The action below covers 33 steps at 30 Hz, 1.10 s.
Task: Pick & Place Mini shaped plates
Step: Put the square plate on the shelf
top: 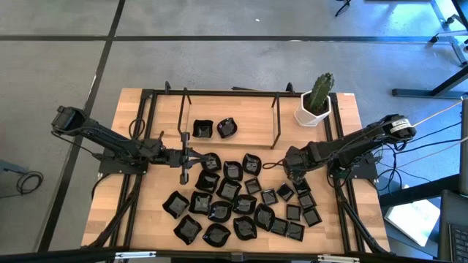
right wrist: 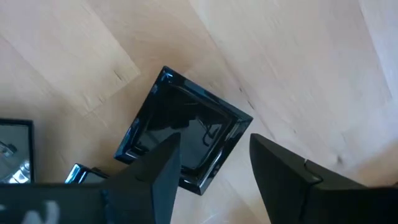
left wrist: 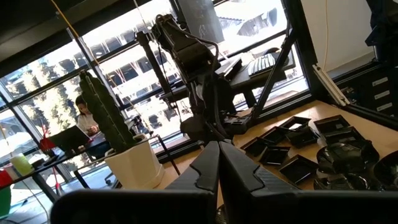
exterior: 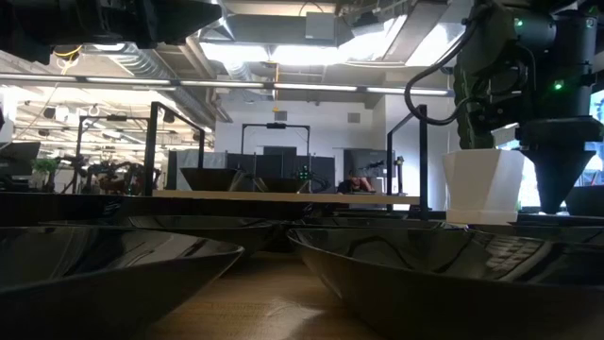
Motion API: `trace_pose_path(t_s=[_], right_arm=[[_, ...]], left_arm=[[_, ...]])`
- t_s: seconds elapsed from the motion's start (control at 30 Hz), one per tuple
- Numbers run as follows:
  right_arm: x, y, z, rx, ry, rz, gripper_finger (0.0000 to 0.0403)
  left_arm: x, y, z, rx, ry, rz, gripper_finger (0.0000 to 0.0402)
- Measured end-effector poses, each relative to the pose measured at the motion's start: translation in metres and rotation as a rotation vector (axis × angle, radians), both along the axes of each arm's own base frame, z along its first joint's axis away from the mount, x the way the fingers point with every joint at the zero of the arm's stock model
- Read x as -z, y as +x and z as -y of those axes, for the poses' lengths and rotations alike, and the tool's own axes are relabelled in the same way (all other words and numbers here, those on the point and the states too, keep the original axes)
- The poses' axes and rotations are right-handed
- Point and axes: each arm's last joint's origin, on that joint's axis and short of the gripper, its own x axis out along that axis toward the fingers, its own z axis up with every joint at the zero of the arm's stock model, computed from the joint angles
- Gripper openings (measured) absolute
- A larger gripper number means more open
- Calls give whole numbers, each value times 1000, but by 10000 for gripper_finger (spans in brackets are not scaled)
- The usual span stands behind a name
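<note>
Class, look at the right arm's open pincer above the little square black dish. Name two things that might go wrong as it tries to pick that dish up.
1. The right pincer hangs over the square dish with one finger above the dish's inside, so closing may catch only one rim, and the glossy dish might slip or tip.
2. Other dishes lie packed close beside it, so a finger could nudge one.

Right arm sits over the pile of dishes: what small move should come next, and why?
Probably lower the right gripper straight down and close. Its dark fingers stand open above a glossy black square mini plate lying flat on the wooden table, one finger over the plate, the other past its edge; nothing is held yet.
</note>
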Motion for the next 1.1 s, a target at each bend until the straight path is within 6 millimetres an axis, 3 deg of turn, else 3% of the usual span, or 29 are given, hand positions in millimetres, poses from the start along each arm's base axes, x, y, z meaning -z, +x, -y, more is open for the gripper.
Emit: trace_pose_path(t_s=[0.27, 0.5, 1.1], right_arm=[[0, 0, 0, 0, -17, 3, 190], [0, -3, 1, 126, -15, 0, 190], [0, -7, 1, 161, -3, -39, 190]], left_arm=[[0, 0, 0, 0, 0, 0, 8], [0, 0, 0, 0, 0, 0, 4], [0, 0, 0, 0, 0, 0, 6]])
